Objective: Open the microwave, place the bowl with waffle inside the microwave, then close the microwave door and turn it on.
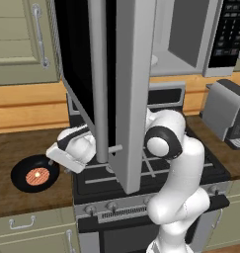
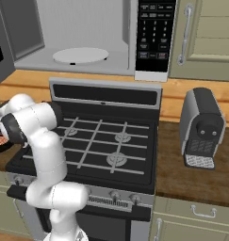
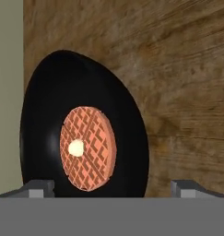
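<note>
We see the bowl (image 1: 35, 174) resting on the wooden surface (image 1: 13, 143) left of the stove, waffle (image 3: 88, 148) loose inside. It looks rigid and light; we'd pinch its rim, level. Our jaws stand spread, empty.

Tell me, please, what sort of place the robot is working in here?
A home-style kitchen, rendered in simulation. A black gas stove with grey burner grates sits between brown wooden counters, a silver-grey microwave with its door swung open hangs above it, and beige panelled cabinets line the wall.
</note>
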Tool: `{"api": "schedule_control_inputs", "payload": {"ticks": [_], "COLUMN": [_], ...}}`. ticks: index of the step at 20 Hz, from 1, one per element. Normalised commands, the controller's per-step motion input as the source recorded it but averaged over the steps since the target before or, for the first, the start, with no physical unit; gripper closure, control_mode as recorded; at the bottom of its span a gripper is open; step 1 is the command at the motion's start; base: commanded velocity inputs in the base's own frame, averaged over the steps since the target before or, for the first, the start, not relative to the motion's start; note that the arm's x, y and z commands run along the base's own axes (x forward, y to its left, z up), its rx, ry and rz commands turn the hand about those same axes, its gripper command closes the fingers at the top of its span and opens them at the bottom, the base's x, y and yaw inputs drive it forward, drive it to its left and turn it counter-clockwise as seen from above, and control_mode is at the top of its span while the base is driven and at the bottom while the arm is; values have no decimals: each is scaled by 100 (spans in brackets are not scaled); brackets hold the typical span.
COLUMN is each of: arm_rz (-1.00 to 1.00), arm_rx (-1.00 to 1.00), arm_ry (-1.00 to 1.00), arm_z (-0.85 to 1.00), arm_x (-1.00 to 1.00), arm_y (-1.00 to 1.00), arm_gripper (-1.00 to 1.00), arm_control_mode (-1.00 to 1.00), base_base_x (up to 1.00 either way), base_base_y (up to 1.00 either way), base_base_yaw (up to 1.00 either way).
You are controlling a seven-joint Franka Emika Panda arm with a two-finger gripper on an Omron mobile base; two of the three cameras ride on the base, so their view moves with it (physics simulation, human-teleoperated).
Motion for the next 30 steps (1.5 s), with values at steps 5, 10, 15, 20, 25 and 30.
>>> {"api": "schedule_control_inputs", "payload": {"ticks": [5,10,15,20,25,30], "arm_rz": [0,0,0,3,3,0], "arm_rx": [0,-3,-2,0,0,0], "arm_ry": [2,3,6,14,4,0], "arm_z": [-25,-46,-48,-18,0,0], "arm_x": [17,0,0,-16,-36,-37], "arm_y": [27,26,13,0,-5,-30], "arm_gripper": [-100,100,100,100,100,100], "arm_control_mode": [-100,-100,-100,-100,-100,-100], "base_base_x": [0,0,0,0,0,0], "base_base_y": [0,0,0,0,0,0], "base_base_yaw": [0,0,0,0,0,0]}}
